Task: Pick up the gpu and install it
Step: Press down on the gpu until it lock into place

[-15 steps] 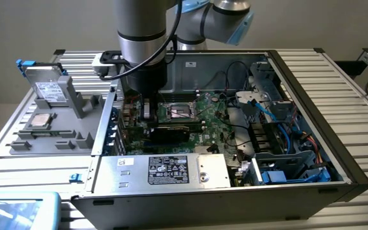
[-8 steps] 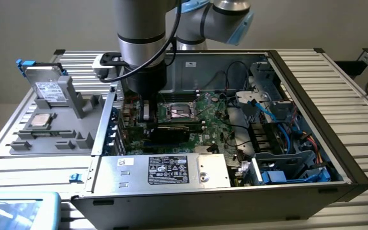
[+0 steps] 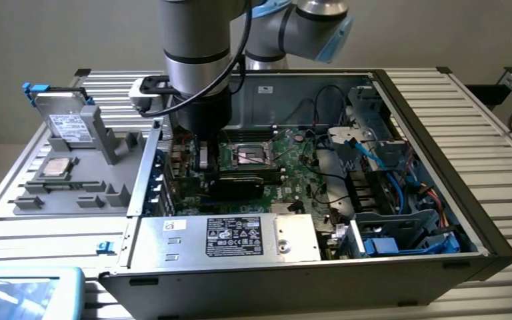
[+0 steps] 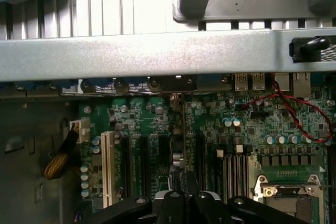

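From the wrist I see my gripper closed on the top edge of the gpu, which stands on edge below me, thin and dark, running toward the rear wall of the case. It sits among the expansion slots, beside the white slot. I judge the card is in or just over its slot, so the job now is a straight, square press: keep the card upright, push evenly, and watch that its bracket end meets the rear wall without catching. In the exterior view the arm stands over the motherboard, the card's black body just below it, near the CPU socket. Farther off, the hard drive waits on its grey stand, well apart.
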`<state>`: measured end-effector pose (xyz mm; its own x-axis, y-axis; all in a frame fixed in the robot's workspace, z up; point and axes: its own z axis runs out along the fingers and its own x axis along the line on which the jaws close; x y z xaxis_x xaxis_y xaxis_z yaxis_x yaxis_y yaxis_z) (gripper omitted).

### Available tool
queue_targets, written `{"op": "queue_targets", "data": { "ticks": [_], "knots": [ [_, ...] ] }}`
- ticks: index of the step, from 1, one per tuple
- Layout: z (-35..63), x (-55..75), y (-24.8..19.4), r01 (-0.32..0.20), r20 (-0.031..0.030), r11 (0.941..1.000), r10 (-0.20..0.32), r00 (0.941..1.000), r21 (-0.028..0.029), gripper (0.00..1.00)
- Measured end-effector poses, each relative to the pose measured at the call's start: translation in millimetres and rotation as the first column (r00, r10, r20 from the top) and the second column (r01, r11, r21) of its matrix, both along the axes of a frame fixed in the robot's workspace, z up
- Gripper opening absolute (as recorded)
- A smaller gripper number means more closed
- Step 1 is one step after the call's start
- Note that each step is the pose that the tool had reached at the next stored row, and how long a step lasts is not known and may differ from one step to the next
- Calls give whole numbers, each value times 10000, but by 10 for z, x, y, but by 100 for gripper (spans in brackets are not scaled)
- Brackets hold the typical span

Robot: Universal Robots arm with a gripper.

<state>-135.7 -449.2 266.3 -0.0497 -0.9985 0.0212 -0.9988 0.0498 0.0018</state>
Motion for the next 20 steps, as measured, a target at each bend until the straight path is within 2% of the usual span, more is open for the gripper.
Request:
{"op": "queue_targets", "data": {
  "ticks": [2, 5, 7, 12, 16, 17, 20],
  "knots": [
    [20, -1, 1, 10, -20, 10000, -10, 10000, 10, 12],
    [133, 10, 0, 17, -92, 10000, -17, 10000, 1, 12],
    [176, 72, -2, 18, -111, 10000, -18, 9999, 7, 12],
    [175, 316, -16, 17, -121, 10000, -17, 9999, 7, 12],
    [117, 351, -17, 18, -160, 10000, -17, 9999, 36, 12],
    [107, 352, -17, 17, -188, 10000, -16, 9998, 54, 12],
    [93, 351, -17, 18, -348, 9999, -14, 9994, 121, 12]
  ]
}}
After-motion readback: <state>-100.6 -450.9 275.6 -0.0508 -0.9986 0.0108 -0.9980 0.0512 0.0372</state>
